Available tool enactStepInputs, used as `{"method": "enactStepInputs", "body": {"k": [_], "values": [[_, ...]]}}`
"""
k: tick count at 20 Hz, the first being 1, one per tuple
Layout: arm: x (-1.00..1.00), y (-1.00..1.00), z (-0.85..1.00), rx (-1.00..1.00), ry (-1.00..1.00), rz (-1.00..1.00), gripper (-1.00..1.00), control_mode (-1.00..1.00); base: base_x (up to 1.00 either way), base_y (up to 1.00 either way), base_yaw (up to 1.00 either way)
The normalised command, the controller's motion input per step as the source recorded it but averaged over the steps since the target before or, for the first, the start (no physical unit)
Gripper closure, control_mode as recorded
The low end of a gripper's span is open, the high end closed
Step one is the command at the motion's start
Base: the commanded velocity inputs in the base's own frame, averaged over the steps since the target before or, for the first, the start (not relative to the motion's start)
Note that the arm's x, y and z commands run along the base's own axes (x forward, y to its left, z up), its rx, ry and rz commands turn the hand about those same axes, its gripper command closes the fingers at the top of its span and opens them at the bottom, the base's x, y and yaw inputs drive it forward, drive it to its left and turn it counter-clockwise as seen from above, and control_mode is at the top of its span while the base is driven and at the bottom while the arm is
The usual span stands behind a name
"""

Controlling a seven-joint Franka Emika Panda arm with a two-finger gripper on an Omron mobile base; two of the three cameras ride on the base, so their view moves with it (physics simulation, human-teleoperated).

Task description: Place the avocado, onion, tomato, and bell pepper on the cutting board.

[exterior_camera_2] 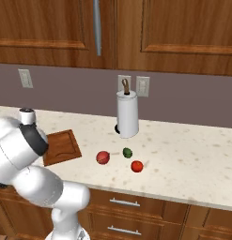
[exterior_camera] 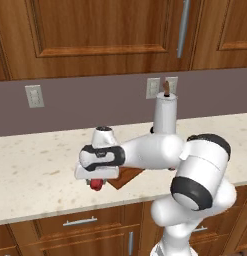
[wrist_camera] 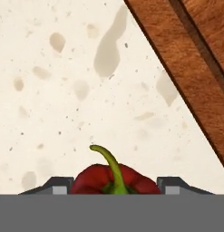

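Right now the white arm's two-finger gripper [exterior_camera: 97, 181] points straight down at the pale speckled stone worktop [exterior_camera: 35, 170], with a dark crimson bell pepper with a curved green stem [wrist_camera: 114, 179] sitting between its two dark finger tips. In the hand view one tip stands on each side of the pepper, close by its flanks, but whether they press on it cannot be told; the jaws stand apart with the pepper between them, so this looks like a grasp being made rather than one finished. The pepper seems to rest on the worktop, just beside the near corner of the flat reddish-brown wooden cutting board [exterior_camera: 126, 177], which lies to the gripper's right and a little beyond it; that closeness suggests a short lift and carry would put it on the board. The board looks bare as far as it can be seen. Well off to the gripper's right, past the board, lie the other three pieces: a larger pinkish-red round onion [exterior_camera_2: 103, 157], a small dark green oval avocado [exterior_camera_2: 127, 152] and a small glossy orange-red tomato [exterior_camera_2: 136, 166], spaced apart, with a white paper towel roll on its stand [exterior_camera_2: 127, 114] behind them. Judging by this, all four placements remain to be done.
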Motion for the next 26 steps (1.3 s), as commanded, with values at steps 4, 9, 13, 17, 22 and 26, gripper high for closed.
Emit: {"method": "enactStepInputs", "body": {"k": [4, 9, 13, 17, 22, 26], "values": [[-0.81, -0.2, 0.71, 0.0, -0.21, 0.0, 1.0, -1.0, 0.0, 0.0, 0.0], [-0.27, -0.29, 0.87, 0.0, -0.16, 0.0, 1.0, -1.0, 0.0, 0.0, 0.0], [0.02, -0.3, 0.58, -0.01, -0.2, 0.0, 1.0, -1.0, 0.0, 0.0, 0.0], [0.32, -0.35, 0.29, -0.02, -0.16, 0.01, 1.0, -1.0, 0.0, 0.0, 0.0], [0.36, -0.4, 0.14, -0.03, -0.13, 0.01, 1.0, -1.0, 0.0, 0.0, 0.0], [0.53, -0.1, 0.01, 0.0, -0.01, 0.0, 1.0, -1.0, 0.0, 0.0, 0.0]]}}
